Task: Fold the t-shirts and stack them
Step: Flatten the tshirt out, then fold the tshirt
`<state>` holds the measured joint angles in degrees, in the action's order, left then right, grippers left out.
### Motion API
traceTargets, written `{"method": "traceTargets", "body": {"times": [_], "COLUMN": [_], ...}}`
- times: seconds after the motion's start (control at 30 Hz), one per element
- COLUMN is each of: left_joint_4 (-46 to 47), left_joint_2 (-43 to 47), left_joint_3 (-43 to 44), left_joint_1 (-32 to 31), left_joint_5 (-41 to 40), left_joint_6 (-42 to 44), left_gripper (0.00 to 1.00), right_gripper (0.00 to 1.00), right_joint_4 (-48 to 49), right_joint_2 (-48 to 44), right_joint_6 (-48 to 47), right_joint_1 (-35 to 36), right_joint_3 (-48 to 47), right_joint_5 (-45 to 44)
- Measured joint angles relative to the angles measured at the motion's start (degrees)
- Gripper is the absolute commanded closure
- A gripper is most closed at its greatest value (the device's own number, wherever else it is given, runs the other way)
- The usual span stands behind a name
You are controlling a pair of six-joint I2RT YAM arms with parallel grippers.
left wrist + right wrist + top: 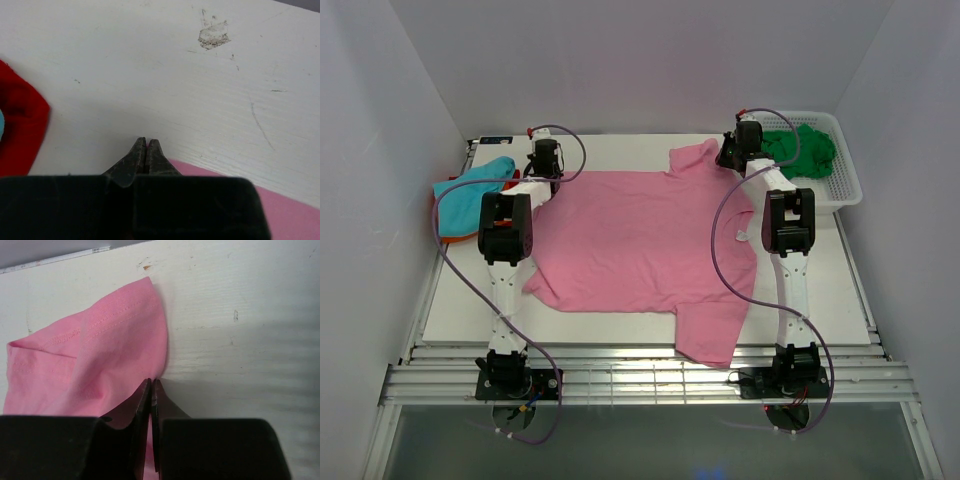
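Observation:
A large pink t-shirt (640, 240) lies spread flat on the white table (820, 290). My left gripper (548, 172) is down at its far left corner. In the left wrist view that gripper (147, 143) is shut, with a sliver of pink between the tips and pink cloth (285, 212) running under it. My right gripper (730, 155) is at the far right sleeve. Seen from the right wrist, this gripper (151, 381) is shut on the pink sleeve (105, 355), which bunches up beside it. A teal shirt (475, 180) lies on an orange one (455, 235) at the far left.
A white mesh basket (842, 185) stands at the far right corner with a dark green shirt (802, 148) in it. The orange cloth (20, 130) lies just left of my left gripper. White walls close in the left, right and back sides.

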<state>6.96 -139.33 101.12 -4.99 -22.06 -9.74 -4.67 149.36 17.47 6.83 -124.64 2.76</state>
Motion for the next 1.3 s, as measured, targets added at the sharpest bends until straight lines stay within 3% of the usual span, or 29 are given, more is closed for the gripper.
{"method": "traceTargets", "body": {"times": [0.37,0.7,1.07,1.3], "left_joint_4": [0.8,2.9,6.9,8.0], "left_joint_2": [1.9,7.7,16.7,21.9], "left_joint_3": [-2.8,-8.3,-13.1,-22.6], "left_joint_1": [0.0,0.0,0.0,0.0], "left_joint_5": [-0.6,-1.5,-2.1,-2.6], "left_joint_6": [0.3,0.5,0.9,0.2], "left_gripper": [1.00,1.00,1.00,1.00], "right_gripper": [0.92,0.92,0.92,0.92], "right_joint_4": [-0.1,0.2,1.4,1.3], "right_joint_2": [-1.6,-8.9,-15.3,-21.4], "right_joint_6": [-1.6,-3.2,-4.4,-4.7], "right_joint_1": [0.0,0.0,0.0,0.0], "right_joint_3": [0.1,0.8,10.0,20.4], "right_joint_5": [-1.5,-1.5,-1.0,-0.4]}}
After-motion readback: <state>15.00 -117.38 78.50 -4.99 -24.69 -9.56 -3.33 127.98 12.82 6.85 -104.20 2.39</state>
